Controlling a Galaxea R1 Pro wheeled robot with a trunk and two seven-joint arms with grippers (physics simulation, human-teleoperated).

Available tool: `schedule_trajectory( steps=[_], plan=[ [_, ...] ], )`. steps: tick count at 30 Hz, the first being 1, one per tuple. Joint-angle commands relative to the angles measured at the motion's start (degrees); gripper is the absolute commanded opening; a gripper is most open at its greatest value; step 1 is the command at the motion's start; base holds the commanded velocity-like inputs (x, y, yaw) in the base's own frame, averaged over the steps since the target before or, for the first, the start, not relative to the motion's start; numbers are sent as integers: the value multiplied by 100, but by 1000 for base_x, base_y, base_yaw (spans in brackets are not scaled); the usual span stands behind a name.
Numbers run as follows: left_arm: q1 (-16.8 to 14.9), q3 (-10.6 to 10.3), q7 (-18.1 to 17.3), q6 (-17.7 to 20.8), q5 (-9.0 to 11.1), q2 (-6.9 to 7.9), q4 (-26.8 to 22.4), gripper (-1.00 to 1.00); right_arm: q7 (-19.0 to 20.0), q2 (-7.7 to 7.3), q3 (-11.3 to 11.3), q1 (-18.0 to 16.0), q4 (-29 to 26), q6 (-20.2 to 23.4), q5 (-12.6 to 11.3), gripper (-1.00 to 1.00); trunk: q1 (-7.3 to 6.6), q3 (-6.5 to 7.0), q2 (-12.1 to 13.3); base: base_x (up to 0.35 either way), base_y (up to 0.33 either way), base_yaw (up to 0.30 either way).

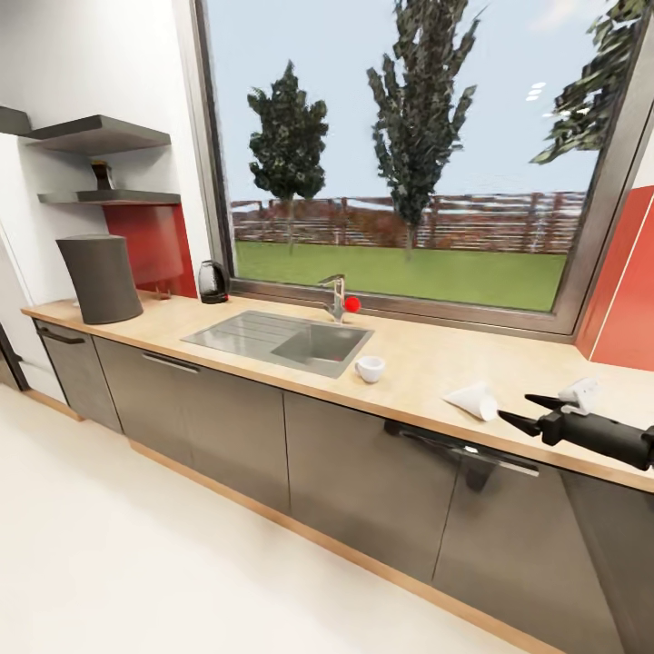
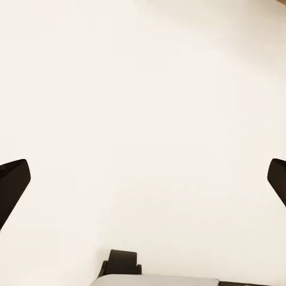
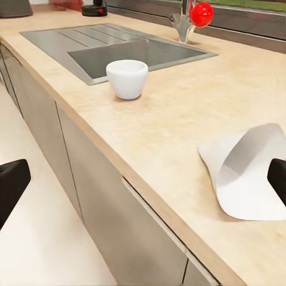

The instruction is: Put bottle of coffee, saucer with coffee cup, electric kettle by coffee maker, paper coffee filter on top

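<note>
The coffee maker [image 1: 100,277] stands at the far left of the kitchen countertop [image 1: 418,350]. The electric kettle [image 1: 213,282] sits by the window corner. Above the coffee maker, the bottle of coffee [image 1: 102,174] rests on the kitchen shelf [image 1: 113,196]. The coffee cup [image 1: 370,368] [image 3: 127,77] stands near the sink's corner. The paper coffee filter [image 1: 474,400] [image 3: 247,170] lies on its side near the counter's front edge. My right gripper [image 1: 514,407] [image 3: 143,185] is open, just right of the filter, with one fingertip [image 3: 277,179] beside it. A small white piece, probably the camera mount, sits on that gripper. My left gripper [image 2: 143,179] is open over pale floor.
An inset grey sink [image 1: 282,338] with a faucet [image 1: 336,295] and red knob [image 3: 201,13] sits mid-counter. A thicker dark grey shelf [image 1: 95,134] hangs above the black one. Grey drawer fronts [image 1: 363,472] run below, with white floor [image 1: 136,563] in front.
</note>
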Motion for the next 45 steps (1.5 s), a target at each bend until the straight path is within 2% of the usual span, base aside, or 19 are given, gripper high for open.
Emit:
schedule_trajectory(
  steps=[1,5,6,10,13,17,21,26,32,36,41,45],
  plan=[
    [2,-9,4,-4,56,0,-9,100,44,3,-9,-4,-6,51,-11,100,0,-5,-3,0,0,0],
    [2,-11,4,-1,55,4,-8,100,116,63,-7,-4,0,55,-19,100,0,-5,-3,0,0,0],
    [2,-10,4,0,55,4,-6,100,138,138,-11,-3,-4,56,-16,100,0,-5,-3,0,0,0],
    [2,-9,4,1,55,3,-5,100,142,191,-13,-3,1,51,-7,100,88,-77,-164,0,0,0],
    [2,-14,4,1,54,1,-4,100,143,222,-10,-3,5,49,-5,100,88,-77,-164,0,0,0],
    [2,-16,4,0,54,0,-6,100,132,233,-8,-4,6,48,-5,100,88,-77,-164,0,0,0],
    [2,-17,4,1,56,0,-10,100,115,235,-12,-4,7,46,1,100,176,-149,-324,0,0,0],
    [2,-17,4,0,55,0,-12,100,93,236,-14,-5,8,39,9,100,176,-149,-324,0,0,0],
    [2,-17,4,-1,56,0,-13,100,-237,236,-14,-5,6,31,20,100,286,-239,-524,0,0,0],
    [2,-17,4,0,55,0,-14,100,-438,237,-14,-5,6,31,21,100,286,-239,-524,0,0,0],
    [2,-20,4,1,56,0,-14,100,-465,237,-14,-4,6,30,21,100,395,-328,-725,0,0,0],
    [2,-18,4,0,55,0,-16,100,-474,237,-14,-3,6,30,21,100,395,-328,-725,0,0,0]
  ],
)
